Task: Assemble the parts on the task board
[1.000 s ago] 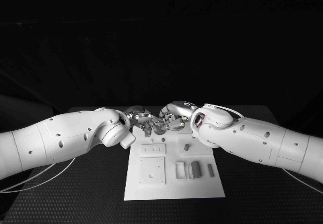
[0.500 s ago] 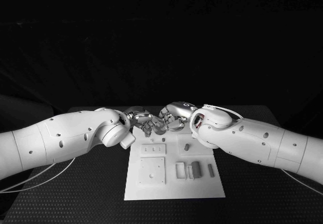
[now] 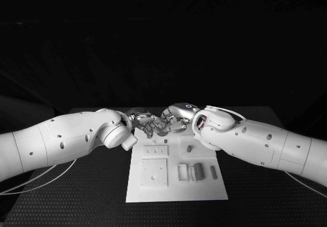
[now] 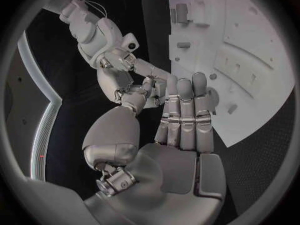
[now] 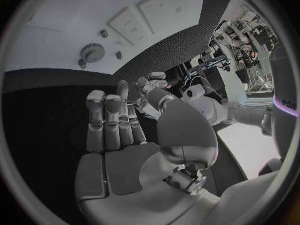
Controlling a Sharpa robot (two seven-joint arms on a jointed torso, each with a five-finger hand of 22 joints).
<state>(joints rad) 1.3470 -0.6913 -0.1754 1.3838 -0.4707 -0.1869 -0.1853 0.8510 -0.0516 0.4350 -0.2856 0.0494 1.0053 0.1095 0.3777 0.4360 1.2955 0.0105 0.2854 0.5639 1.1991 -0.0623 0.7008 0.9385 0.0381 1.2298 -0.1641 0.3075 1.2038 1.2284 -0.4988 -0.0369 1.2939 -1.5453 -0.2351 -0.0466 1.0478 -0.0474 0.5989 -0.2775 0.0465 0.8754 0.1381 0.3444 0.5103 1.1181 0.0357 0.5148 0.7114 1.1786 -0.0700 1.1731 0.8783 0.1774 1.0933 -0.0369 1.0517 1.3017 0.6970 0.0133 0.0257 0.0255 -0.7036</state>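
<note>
The flat white rectangular task board [image 3: 176,170] lies in the middle of the black tabletop [image 3: 81,198]. A grey cylinder and a grey rod lie on its surface on the near right, and one short grey peg [image 3: 189,148] stands alone. I judge the assembly as partly done.

The left robot hand [image 3: 144,121] and the right robot hand [image 3: 176,118] meet above the far edge of the board, fingertips close together. If they hold a small part between them, I cannot tell.
</note>
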